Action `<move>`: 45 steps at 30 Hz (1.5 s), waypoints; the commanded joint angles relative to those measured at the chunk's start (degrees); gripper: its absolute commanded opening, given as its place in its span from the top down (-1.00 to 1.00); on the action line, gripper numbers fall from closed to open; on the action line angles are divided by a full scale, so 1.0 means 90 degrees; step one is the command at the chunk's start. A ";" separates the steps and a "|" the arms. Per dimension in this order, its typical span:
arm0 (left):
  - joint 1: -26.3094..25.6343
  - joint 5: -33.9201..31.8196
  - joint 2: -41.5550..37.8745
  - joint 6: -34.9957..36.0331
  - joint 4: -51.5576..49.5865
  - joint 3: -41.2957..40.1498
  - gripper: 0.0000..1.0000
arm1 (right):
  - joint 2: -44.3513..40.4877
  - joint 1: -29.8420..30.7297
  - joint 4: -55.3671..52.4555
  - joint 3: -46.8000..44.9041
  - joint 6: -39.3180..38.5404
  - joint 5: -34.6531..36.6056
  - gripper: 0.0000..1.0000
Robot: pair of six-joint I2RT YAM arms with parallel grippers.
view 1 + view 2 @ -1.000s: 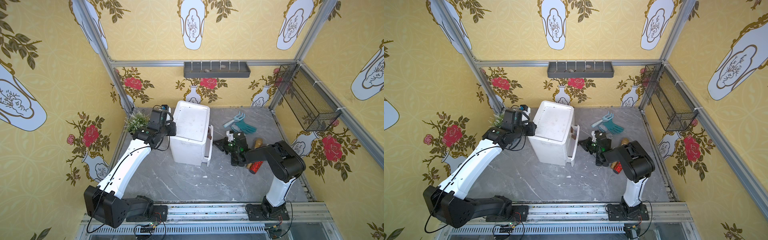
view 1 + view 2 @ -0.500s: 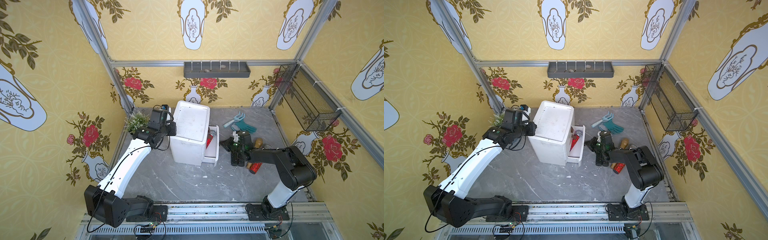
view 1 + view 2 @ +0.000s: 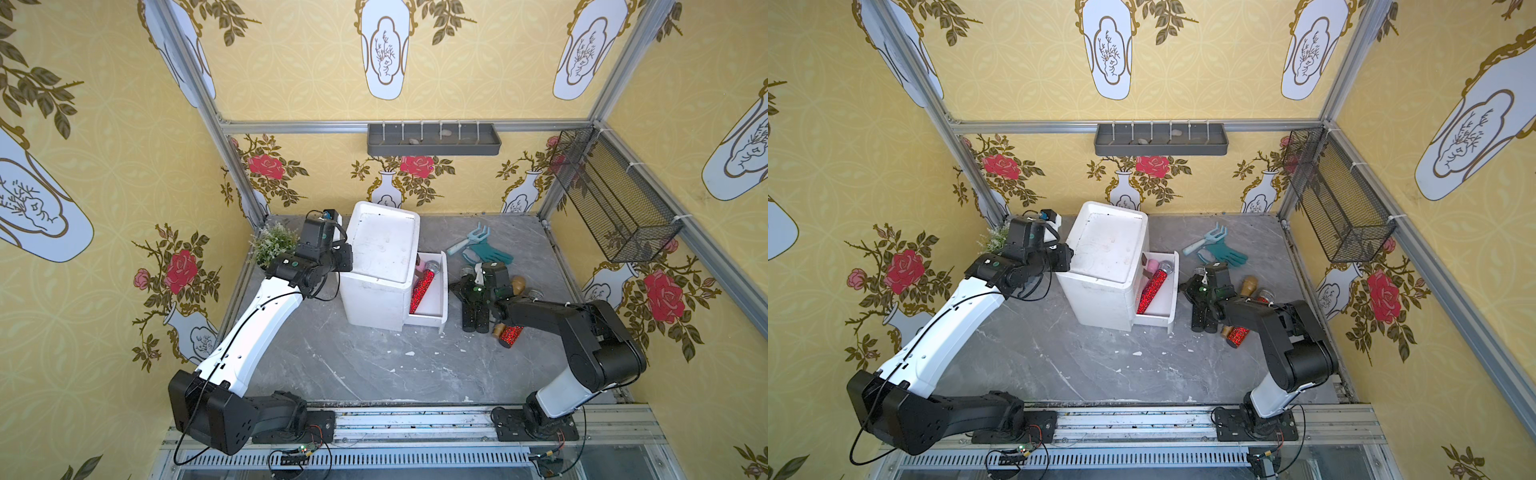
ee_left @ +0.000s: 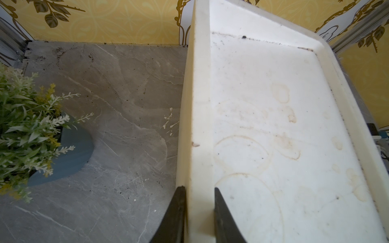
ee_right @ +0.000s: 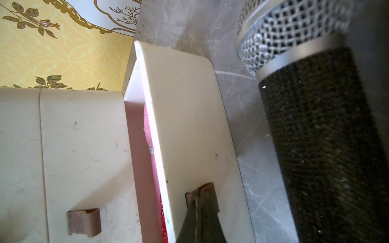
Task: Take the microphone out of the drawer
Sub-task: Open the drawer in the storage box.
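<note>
**Red microphone lying in the open drawer**

On the grey worktop [image 3: 353, 365], a white box [image 3: 384, 253] with one drawer [image 3: 445, 286] pulled out toward the right arm. Inside the drawer, a red sparkly microphone [image 3: 419, 291] with a silver head, lying flat, and a pink thing [image 3: 1153, 264] just beside that head. Squeezed shut on the brown handle [image 5: 212, 190] of the drawer front: the right pincer [image 5: 200, 196]. Pinched tight on the top edge of the white box, one finger on each side: the left pincer [image 4: 198, 188]. Just beside the drawer on the worktop, black microphones [image 3: 476, 309] and a second red microphone [image 3: 511, 336], partly under the right arm. Farther back, a blue-green glove [image 3: 490, 253] and a little rake [image 3: 467, 240]. Near the left arm, a small plant [image 3: 272, 245] in a blue pot [image 4: 73, 155]. Up on the back wall, a grey tray [image 3: 434, 148] with two small stones [image 3: 444, 133] in it. On the side wall, a wire basket [image 3: 615, 208].
</note>
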 commanded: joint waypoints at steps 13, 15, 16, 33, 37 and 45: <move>-0.0028 0.0537 0.0071 -0.0123 -0.0420 -0.0153 1.00 | -0.0323 -0.0182 -0.1537 -0.0030 -0.0246 0.1052 1.00; -0.0033 0.0536 0.0064 -0.0122 -0.0418 -0.0158 1.00 | -0.0323 -0.0187 -0.1610 -0.0016 -0.0231 0.1101 1.00; -0.0033 0.0530 0.0057 -0.0123 -0.0419 -0.0163 1.00 | -0.0313 -0.0192 -0.1632 0.0000 -0.0226 0.1118 1.00; -0.0034 0.0553 0.0017 -0.0120 -0.0331 -0.0205 1.00 | -0.0811 -0.0085 -0.2830 0.0815 -0.0469 0.1414 -0.17; -0.0033 0.0569 0.0005 -0.0116 -0.0302 -0.0229 1.00 | -0.0933 0.0001 -0.3012 0.1089 -0.0568 0.1413 -0.16; -0.0034 0.0550 -0.0061 -0.0073 -0.0271 -0.0270 1.00 | -0.0950 0.0301 -0.3582 0.1788 -0.0720 0.1587 -0.13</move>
